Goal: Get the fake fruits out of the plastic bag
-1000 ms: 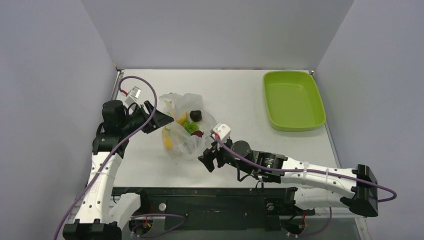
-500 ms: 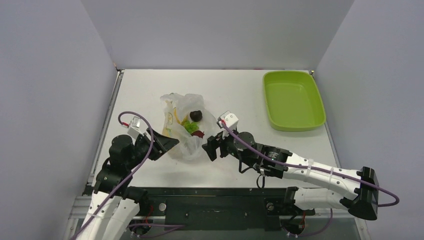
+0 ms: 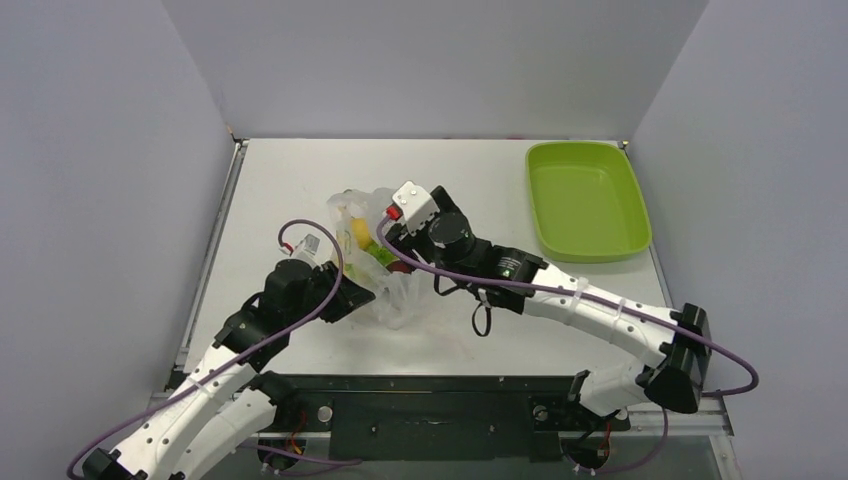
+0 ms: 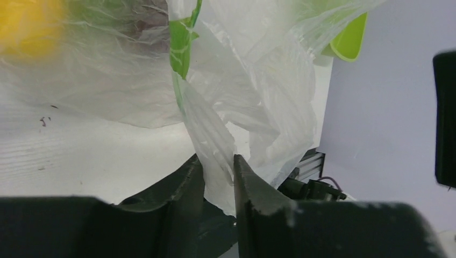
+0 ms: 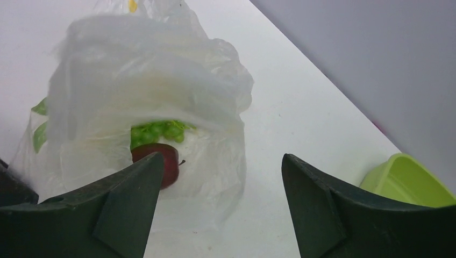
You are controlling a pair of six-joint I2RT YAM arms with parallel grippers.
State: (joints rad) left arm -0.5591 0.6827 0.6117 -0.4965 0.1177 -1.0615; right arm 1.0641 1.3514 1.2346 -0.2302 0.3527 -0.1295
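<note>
Grip on the film comes first: at lower left of centre in the overhead view, my left hand [image 4: 218,161] pinches a fold of the plastic bag [image 4: 258,91], fingers pressed nearly together with the clear film running up between them. The bag sits crumpled on the bench [image 3: 480,170] at mid-frame. Inside it lie the fake fruits [image 5: 164,130]: a yellow one [image 3: 358,232] toward the upper left of the heap, a green bunch [image 5: 153,131], and a dark red one [image 5: 161,165] just below it, at what appears to be the bag's mouth. My right hand [image 5: 220,161], fingers spread wide, hovers just in front of that mouth, the red fruit near the lower-left finger in its wrist view. I judge that no fruit is out yet. The next move takes the right hand up and over the bag's far side while the left hand anchors the film. The lime-green tray [image 3: 585,200] lies at upper right.
</note>
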